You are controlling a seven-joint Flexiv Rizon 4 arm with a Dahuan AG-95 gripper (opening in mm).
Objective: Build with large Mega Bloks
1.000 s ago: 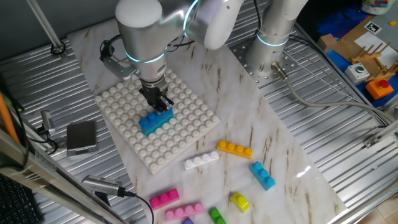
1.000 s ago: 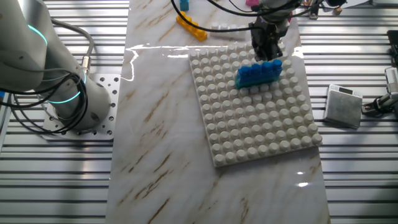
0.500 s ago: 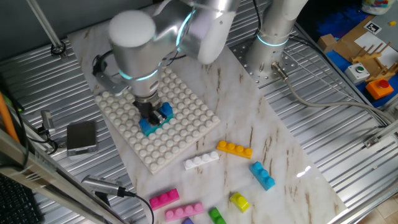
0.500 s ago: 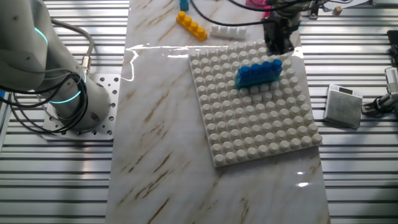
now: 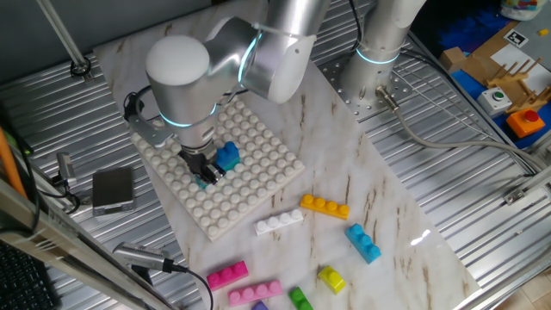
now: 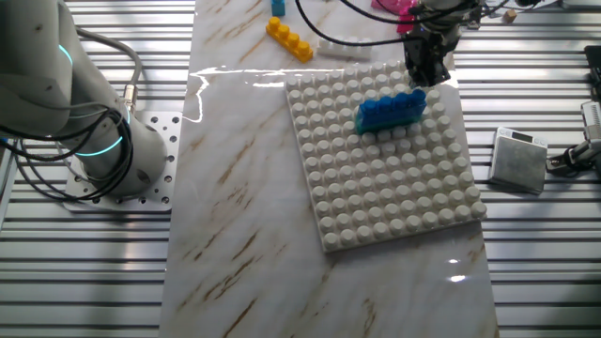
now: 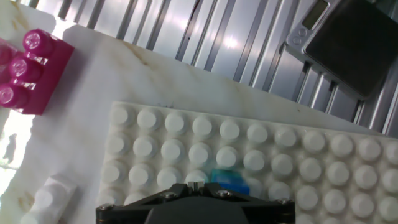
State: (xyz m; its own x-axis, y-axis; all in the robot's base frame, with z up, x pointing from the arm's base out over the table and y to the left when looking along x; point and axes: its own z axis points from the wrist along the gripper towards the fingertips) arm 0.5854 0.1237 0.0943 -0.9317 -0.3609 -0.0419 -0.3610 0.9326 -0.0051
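1. Blue brick (image 6: 392, 110) sits on a teal brick on the white studded baseplate (image 6: 385, 188), near the plate's far edge in the other fixed view.
2. Gripper (image 6: 424, 68) hangs above the brick's right end, beside it rather than around it. From one fixed view the gripper (image 5: 202, 164) covers the brick's left part; only the right end of the brick (image 5: 228, 156) shows.
3. Jaw state: closed. Nothing is visibly clamped between the fingertips.
4. Hand view: gripper body fills the bottom edge, with a sliver of blue (image 7: 227, 181) showing just above it, on the baseplate studs (image 7: 205, 143).
5. Loose bricks on the marble table (image 5: 379, 189): orange brick (image 5: 325, 207), white brick (image 5: 279, 222), light-blue brick (image 5: 363, 242), two pink bricks (image 5: 227, 275), yellow brick (image 5: 331, 277), green brick (image 5: 300, 299). All are well apart from the gripper.
6. Arm's large joint (image 5: 181, 69) overhangs the plate's upper-left part in one fixed view and hides the studs beneath.
7. Small grey device (image 6: 519, 160) lies off the marble on the ribbed metal deck, beside the plate.
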